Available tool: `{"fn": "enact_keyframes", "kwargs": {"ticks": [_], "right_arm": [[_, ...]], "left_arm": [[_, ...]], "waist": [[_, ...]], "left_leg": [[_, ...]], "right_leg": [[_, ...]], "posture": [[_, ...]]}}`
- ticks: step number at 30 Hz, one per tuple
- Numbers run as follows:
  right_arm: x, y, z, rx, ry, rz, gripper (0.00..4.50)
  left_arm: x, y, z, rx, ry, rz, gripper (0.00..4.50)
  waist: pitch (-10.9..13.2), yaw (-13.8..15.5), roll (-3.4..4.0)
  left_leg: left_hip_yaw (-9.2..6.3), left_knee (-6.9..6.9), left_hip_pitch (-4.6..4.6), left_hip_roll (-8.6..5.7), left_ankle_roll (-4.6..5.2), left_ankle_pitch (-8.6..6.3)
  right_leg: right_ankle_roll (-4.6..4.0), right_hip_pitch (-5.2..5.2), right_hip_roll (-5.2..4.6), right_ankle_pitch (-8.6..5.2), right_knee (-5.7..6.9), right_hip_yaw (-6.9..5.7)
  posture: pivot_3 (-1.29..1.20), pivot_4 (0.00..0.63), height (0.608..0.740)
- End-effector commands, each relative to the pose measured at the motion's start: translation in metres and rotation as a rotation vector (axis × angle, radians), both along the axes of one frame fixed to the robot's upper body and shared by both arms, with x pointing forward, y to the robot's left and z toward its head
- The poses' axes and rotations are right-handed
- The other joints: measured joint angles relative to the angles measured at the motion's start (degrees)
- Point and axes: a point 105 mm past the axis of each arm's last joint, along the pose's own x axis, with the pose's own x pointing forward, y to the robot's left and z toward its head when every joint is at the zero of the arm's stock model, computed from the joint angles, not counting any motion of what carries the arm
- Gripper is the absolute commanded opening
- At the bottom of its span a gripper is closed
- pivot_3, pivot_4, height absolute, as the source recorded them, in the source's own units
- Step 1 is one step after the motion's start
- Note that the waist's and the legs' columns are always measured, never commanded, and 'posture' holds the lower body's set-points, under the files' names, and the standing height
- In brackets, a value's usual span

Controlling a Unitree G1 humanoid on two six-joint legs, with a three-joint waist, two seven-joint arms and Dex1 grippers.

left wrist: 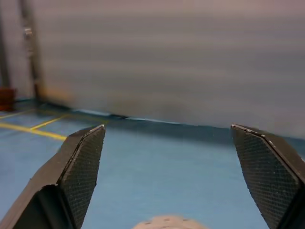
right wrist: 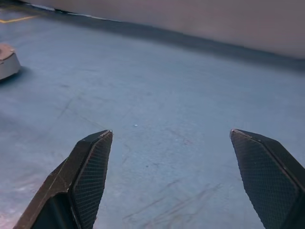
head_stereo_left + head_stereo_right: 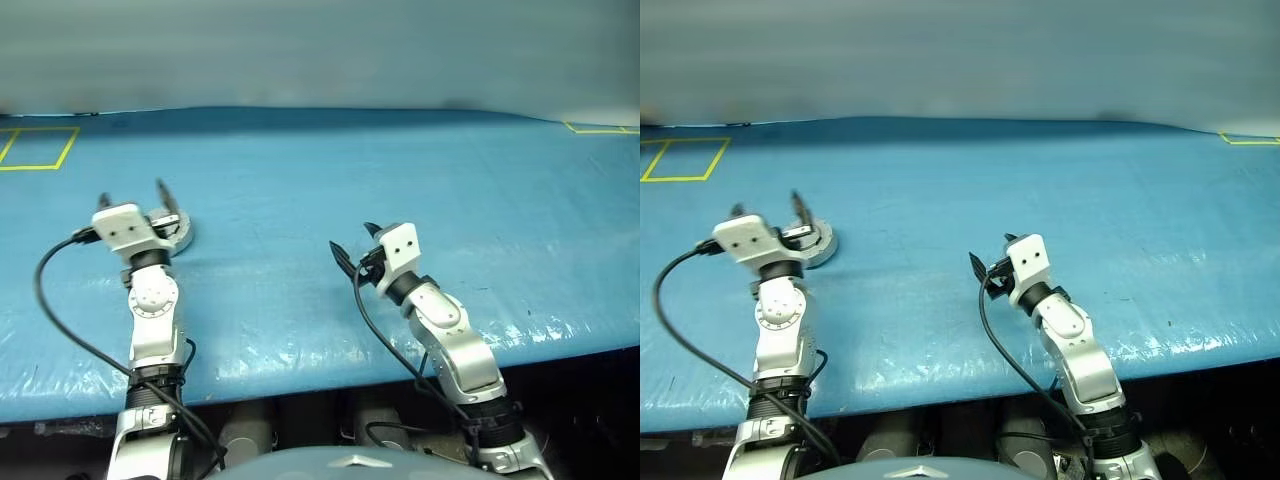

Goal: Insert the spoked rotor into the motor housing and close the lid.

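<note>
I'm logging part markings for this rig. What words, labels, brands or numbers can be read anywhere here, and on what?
None can be read.
Yellow outlines taped on the blue table: plain rectangles, no lettering.
Closed grey motor housing beside the open left gripper: no legible marking.
Open right gripper: no label visible.

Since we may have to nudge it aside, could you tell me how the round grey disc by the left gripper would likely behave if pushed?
The disc lies flat and low on the blue table, so it should slide rather than tip. It looks like metal, so probably stiff and fairly heavy for its size.
</note>
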Motion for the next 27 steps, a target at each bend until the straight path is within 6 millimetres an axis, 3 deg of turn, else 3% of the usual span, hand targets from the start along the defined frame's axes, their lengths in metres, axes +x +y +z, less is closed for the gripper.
{"fn": "enact_keyframes", "kwargs": {"ticks": [1, 5, 7, 13, 19, 27], "right_arm": [[0.007, -0.022, 0.019, 0.021, -0.053, -0.051, 4.17], [0.004, -0.036, 0.020, -0.016, -0.045, -0.035, 4.17], [0.001, -0.039, 0.018, -0.036, -0.033, -0.012, 4.17], [-0.005, -0.042, 0.007, -0.089, 0.010, 0.031, 4.33], [0.003, -0.049, 0.006, -0.086, 0.000, -0.037, 4.33], [0.008, -0.047, 0.003, -0.094, 0.004, -0.046, 4.33]], "left_arm": [[-0.005, -0.044, -0.014, 0.107, 0.100, -0.292, 4.48], [-0.027, -0.082, -0.047, 0.240, 0.277, -0.634, 4.48], [-0.037, -0.089, -0.056, 0.259, 0.337, -0.734, 4.48], [-0.037, -0.087, -0.051, 0.271, 0.337, -0.768, 4.49], [-0.046, -0.093, -0.047, 0.260, 0.376, -0.888, 4.49], [-0.047, -0.090, -0.045, 0.258, 0.379, -0.882, 4.49]], "waist": [[0.0, -0.4, 0.02], [0.0, -0.9, 0.08], [0.1, -0.8, 0.12], [0.1, -0.7, 0.25], [0.1, -0.6, 0.28], [0.1, -0.7, 0.31]], "left_leg": [[0.02, -0.01, 0.00, 0.02, 0.00, 0.00], [0.01, -0.08, 0.00, 0.10, -0.06, 0.04], [0.00, -0.12, 0.00, 0.12, -0.06, 0.04], [-0.03, -0.12, -0.01, 0.10, 0.14, -0.07], [-0.05, -0.12, -0.04, 0.09, 0.14, -0.07], [-0.04, -0.12, -0.03, 0.08, 0.13, -0.06]], "right_leg": [[-0.01, -0.02, 0.02, -0.01, 0.01, 0.00], [0.16, -0.09, 0.12, -0.14, 0.07, -0.01], [0.13, -0.13, 0.13, -0.16, 0.10, -0.01], [0.03, -0.13, 0.09, -0.22, 0.11, 0.02], [0.03, -0.16, 0.09, -0.21, 0.11, 0.01], [0.05, -0.15, 0.10, -0.21, 0.10, 0.04]], "posture": [[0.00, 0.150, 0.740], [0.00, 0.150, 0.740], [0.00, 0.150, 0.740], [0.00, 0.150, 0.740], [0.00, 0.150, 0.740], [0.00, 0.150, 0.740]]}}
